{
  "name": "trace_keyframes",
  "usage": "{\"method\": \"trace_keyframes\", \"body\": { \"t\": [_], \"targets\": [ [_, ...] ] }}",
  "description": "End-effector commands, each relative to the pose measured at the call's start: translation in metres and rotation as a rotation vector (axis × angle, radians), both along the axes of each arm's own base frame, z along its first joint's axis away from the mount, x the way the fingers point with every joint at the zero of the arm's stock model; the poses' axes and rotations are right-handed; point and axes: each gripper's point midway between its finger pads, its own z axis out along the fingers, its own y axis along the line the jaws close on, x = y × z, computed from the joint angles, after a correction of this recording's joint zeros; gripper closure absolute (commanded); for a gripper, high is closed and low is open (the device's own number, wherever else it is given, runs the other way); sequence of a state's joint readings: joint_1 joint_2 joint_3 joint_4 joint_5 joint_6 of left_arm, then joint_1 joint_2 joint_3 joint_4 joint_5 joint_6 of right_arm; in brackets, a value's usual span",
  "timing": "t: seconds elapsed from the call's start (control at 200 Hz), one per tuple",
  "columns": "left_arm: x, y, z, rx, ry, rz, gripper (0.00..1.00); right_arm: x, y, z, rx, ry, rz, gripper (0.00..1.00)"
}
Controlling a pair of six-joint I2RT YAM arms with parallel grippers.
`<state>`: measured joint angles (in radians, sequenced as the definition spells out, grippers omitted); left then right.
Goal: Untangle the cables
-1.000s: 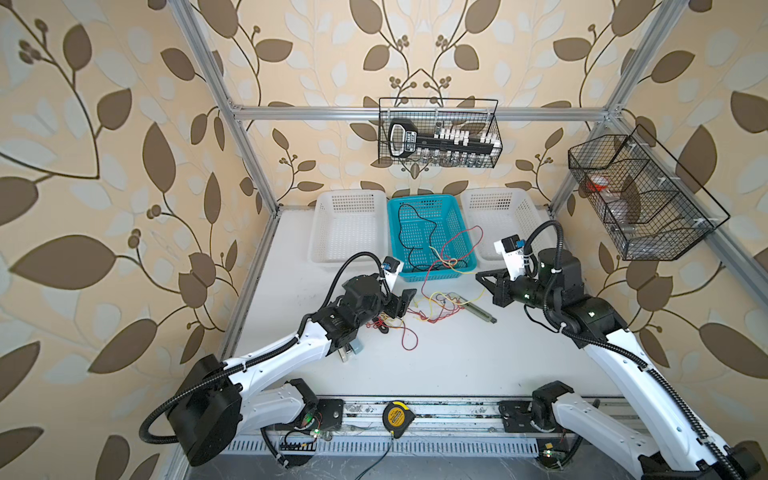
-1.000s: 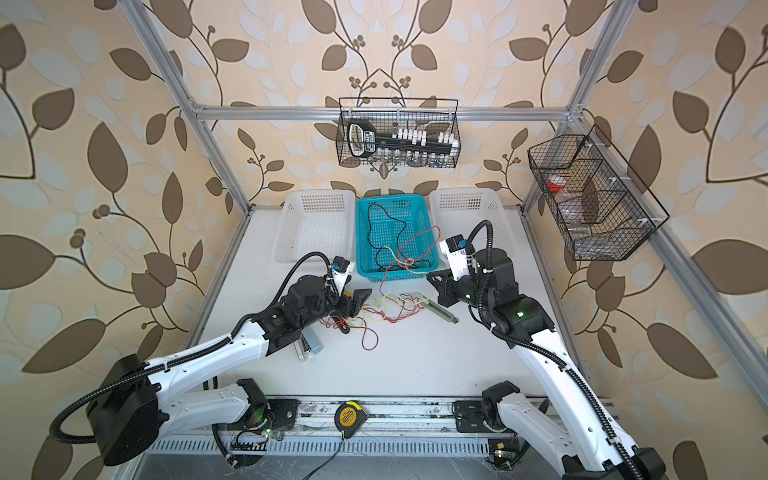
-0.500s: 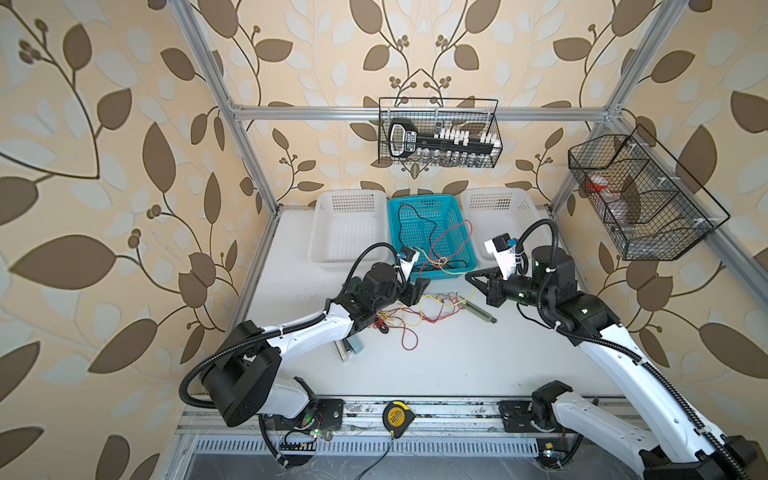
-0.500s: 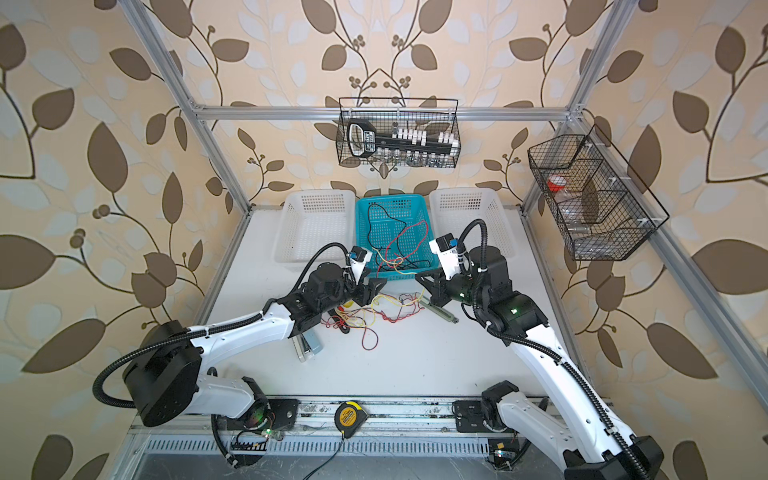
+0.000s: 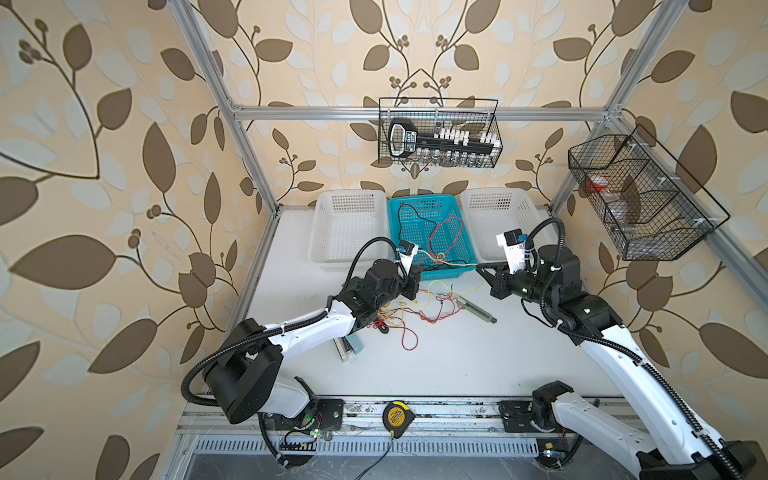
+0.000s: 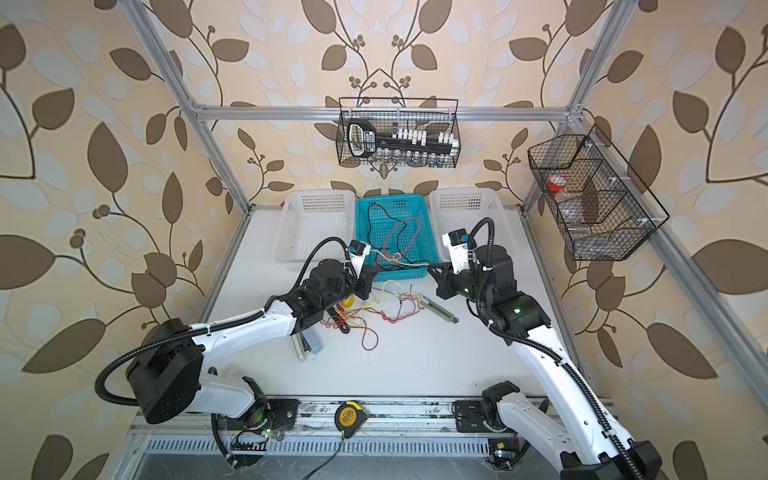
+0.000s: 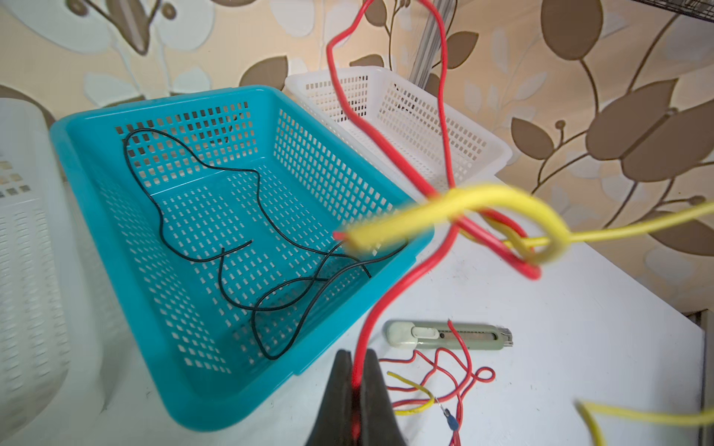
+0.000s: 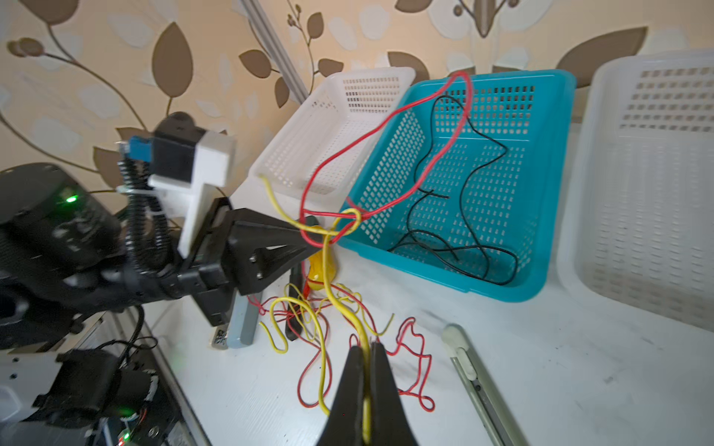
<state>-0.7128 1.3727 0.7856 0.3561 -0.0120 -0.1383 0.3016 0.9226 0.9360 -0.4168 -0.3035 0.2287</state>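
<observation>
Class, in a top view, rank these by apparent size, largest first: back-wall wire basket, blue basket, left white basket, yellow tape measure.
1. back-wall wire basket, though it hangs higher, so nearness may inflate it.
2. blue basket and left white basket: too alike to rank.
3. yellow tape measure.

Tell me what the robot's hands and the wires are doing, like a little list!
left gripper: shut on the red cable
right gripper: shut on the yellow cable
knot: red and yellow twisted together in the air
black cable: lying loose in the teal basket
box cutter: flat on the table
</observation>
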Motion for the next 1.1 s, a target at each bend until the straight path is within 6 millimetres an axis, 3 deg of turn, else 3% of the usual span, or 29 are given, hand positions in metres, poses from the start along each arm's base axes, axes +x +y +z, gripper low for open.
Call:
{"method": "trace_keyframes", "body": {
  "t": [0.0,0.37,0.92,1.095],
  "targets": [
    [0.004,0.035,0.02,-0.006,-0.046,0.152,1.0,0.009,-0.029,-0.008,-0.048,0.0,-0.148,1.0],
    [-0.009,0.109,0.035,0.023,-0.096,0.436,1.0,0.022,-0.104,-0.025,-0.045,0.038,-0.443,1.0],
    [-0.037,0.211,0.024,0.028,-0.078,0.788,1.0,0.019,-0.169,-0.034,-0.072,0.075,-0.681,1.0],
    [-0.046,0.237,0.018,0.007,-0.056,0.871,1.0,0.019,-0.182,-0.033,-0.069,0.074,-0.726,1.0]
  ]
}}
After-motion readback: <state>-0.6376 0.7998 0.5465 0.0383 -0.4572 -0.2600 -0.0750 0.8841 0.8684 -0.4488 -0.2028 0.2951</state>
